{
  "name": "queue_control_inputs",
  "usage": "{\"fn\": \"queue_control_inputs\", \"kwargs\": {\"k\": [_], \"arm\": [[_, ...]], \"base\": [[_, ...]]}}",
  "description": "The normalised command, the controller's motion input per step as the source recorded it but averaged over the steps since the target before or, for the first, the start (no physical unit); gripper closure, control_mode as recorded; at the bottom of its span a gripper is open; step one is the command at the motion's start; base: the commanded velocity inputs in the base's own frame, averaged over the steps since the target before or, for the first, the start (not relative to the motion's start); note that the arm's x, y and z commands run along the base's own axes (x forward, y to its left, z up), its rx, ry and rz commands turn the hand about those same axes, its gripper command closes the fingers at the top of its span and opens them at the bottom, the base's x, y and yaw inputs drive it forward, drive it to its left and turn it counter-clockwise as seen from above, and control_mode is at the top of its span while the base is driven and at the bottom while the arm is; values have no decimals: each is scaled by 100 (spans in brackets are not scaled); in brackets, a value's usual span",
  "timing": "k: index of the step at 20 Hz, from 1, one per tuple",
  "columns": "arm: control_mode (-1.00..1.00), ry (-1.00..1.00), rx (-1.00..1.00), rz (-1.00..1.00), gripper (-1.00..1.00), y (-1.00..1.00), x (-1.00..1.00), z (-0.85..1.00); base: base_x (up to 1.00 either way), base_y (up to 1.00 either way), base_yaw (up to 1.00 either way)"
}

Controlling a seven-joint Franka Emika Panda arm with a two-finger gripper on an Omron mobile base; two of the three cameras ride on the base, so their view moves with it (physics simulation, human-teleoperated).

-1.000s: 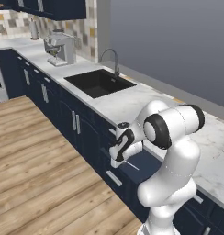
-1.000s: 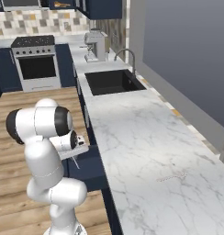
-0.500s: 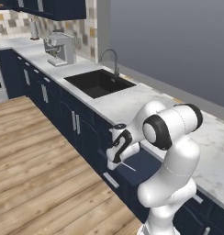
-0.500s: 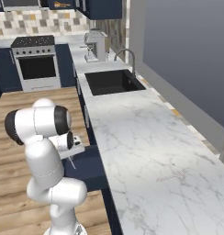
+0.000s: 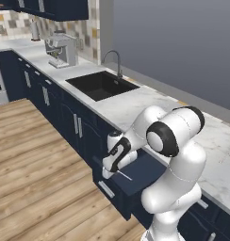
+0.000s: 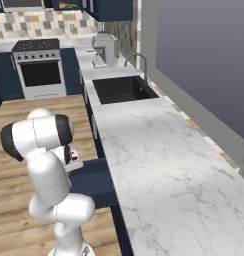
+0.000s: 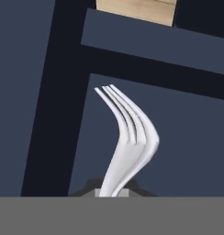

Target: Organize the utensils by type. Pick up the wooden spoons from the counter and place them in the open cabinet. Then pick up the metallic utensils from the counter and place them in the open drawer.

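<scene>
My gripper (image 5: 111, 170) is shut on the handle of a silver fork (image 7: 130, 135), one of the metallic utensils. The tines point away from the hand, over the navy floor of the open drawer (image 5: 135, 173). The drawer is pulled out below the marble counter (image 5: 135, 101), and the hand hangs just above its front part (image 6: 96, 180). Another thin metallic utensil (image 6: 186, 192) lies flat on the counter (image 6: 144, 145), to the right of the arm. An orange-brown sliver inside the dark upper cabinet (image 6: 69, 4) is too small to identify.
A black sink (image 5: 102, 84) with a tall faucet is set into the counter beyond the drawer. A coffee machine (image 5: 60, 49) stands further back, and a stove (image 6: 40, 70) is at the far end. Wooden floor (image 5: 36, 188) lies open to the left of the drawer.
The gripper has come outward with the fork, staying at the front part of the drawer as the drawer slid further open. The grip has stayed shut.
</scene>
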Motion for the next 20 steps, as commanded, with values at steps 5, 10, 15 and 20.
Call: {"fn": "queue_control_inputs", "kwargs": {"k": [5,10,15,20], "arm": [[-100,0,0,-12,100,52,-33,-33],[-100,0,0,-11,100,42,-22,-24],[-100,0,-1,-8,100,31,-14,-14],[-100,0,-3,-8,100,3,-1,-2]], "base": [[0,0,0],[0,0,0],[0,0,0],[0,0,0]]}}
